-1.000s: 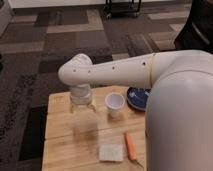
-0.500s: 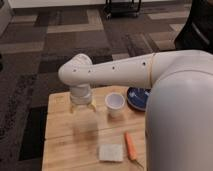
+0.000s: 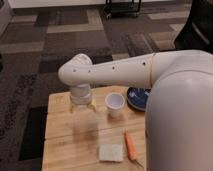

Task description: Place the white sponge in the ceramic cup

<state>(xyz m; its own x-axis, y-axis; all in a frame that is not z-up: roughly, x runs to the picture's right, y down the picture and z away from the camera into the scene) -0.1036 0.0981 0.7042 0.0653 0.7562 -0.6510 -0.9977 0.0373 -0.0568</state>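
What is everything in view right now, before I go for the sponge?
white sponge: one, off-white, flat near the table's front edge
ceramic cup: one, white, upright mid-table, beyond the sponge
carrot: one, orange, lying just right of the sponge
plate: one, dark blue, right of the cup, partly hidden by the arm
table: one, light wood, under all of these
carpet: dark grey patches, beyond the table
arm: one, white, reaching in from the right
gripper: one, open, pointing down over the table, left of the cup, holding nothing
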